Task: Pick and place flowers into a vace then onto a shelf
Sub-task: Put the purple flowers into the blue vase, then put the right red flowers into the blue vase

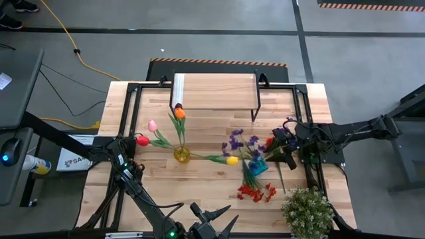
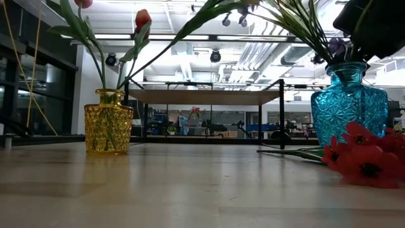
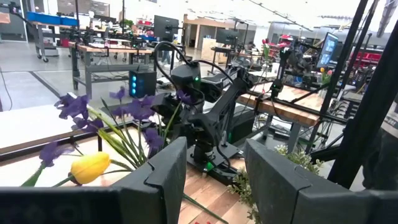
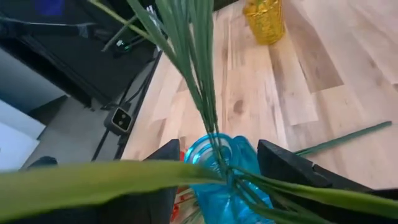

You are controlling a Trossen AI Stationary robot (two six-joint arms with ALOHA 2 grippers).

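A yellow glass vase point(image 1: 181, 155) stands on the table and holds pink, red, orange and yellow tulips point(image 1: 152, 125). A blue glass vase point(image 1: 257, 166) point(image 2: 348, 101) holds purple sprays point(image 1: 238, 141), whose green stems point(image 4: 198, 81) go into its mouth. A red small-blossom spray point(image 1: 255, 192) lies flat on the table in front of it. The shelf point(image 1: 216, 89) stands at the far edge. My right gripper point(image 4: 224, 171) is open just above the blue vase and is tilted well over, a finger on either side of its mouth. My left gripper point(image 1: 212, 222) is open and empty at the near edge.
A bushy green potted plant point(image 1: 307, 211) stands at the near right corner. A loose green stem point(image 4: 348, 138) lies on the table right of the blue vase. The yellow tulip point(image 1: 232, 160) leans far over toward the blue vase. Black frame rails run along both table sides.
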